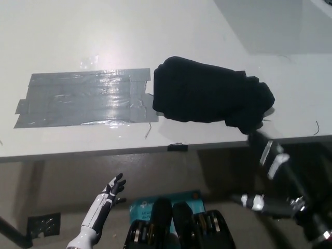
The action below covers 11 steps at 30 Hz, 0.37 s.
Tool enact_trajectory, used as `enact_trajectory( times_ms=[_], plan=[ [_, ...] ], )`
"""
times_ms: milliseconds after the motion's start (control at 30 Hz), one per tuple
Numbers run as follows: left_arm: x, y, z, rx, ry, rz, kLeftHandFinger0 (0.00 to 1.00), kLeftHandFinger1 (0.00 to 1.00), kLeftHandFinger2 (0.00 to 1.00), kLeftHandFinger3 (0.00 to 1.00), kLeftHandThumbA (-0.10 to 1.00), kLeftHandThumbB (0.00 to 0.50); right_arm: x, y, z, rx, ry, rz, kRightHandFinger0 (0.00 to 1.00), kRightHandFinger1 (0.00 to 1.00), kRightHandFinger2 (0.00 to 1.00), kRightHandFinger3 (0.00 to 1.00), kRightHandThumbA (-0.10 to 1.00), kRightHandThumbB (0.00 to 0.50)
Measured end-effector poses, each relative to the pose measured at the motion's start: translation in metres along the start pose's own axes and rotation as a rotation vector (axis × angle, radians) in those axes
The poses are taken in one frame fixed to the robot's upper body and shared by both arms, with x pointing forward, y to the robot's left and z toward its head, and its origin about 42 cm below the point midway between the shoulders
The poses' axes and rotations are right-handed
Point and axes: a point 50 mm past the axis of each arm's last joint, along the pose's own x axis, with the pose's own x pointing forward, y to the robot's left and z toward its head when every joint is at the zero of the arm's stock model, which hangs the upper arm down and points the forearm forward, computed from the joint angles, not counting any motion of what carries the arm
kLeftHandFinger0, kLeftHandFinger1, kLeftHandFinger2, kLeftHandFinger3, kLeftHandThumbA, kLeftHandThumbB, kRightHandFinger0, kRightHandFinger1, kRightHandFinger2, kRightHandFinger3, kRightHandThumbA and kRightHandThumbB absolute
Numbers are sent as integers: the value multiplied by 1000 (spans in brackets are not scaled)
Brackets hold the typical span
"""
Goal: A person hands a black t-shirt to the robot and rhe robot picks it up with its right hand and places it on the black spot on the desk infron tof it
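One black t-shirt [210,97] lay bunched on the white desk [155,31], a soft, matte heap of cloth with rounded folds, thicker and lumpier at its right end near the desk's front edge. Its left edge just overlapped the right end of the single taped patch [85,98], a roughly rectangular spot made of overlapping strips of grey, glossy tape with wrinkles and bright glare across them; most of the shirt rested on bare desk to the right of that patch. The desk top was smooth and pale, with a small dark tab [177,147] on its front edge. The black right hand [270,179] reached up to the desk's front edge at the lower right, a fingertip at the shirt's near corner, holding nothing, with hard, slender fingers [259,141] spread apart, pale bands showing on them. The white left hand [110,190] rested low at the lower left, below the desk, its dark-tipped fingers splayed and empty. A teal sheet [139,209] with print lay on the floor below.
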Motion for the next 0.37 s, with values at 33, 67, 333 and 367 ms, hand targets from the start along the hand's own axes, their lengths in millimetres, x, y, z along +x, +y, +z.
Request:
enact_trajectory(
  times_ms=[33,67,333,367],
  plan=[
    [0,0,0,0,0,0,858,1000,1000,1000,1000,500,0,2,-14,37,33,-9,1000,1000,1000,1000,1000,245],
    [0,0,0,0,-1,0,858,1000,1000,1000,1000,500,1,2,-33,68,82,-17,1000,1000,1000,1000,1000,232],
    [0,0,1,1,-5,0,859,1000,1000,1000,1000,500,-1,-8,-76,70,174,-24,1000,1000,1000,1000,1000,195],
    [0,0,1,1,-5,0,859,1000,1000,1000,1000,500,-1,-8,-76,70,174,-24,1000,1000,1000,1000,1000,195]
  ],
)
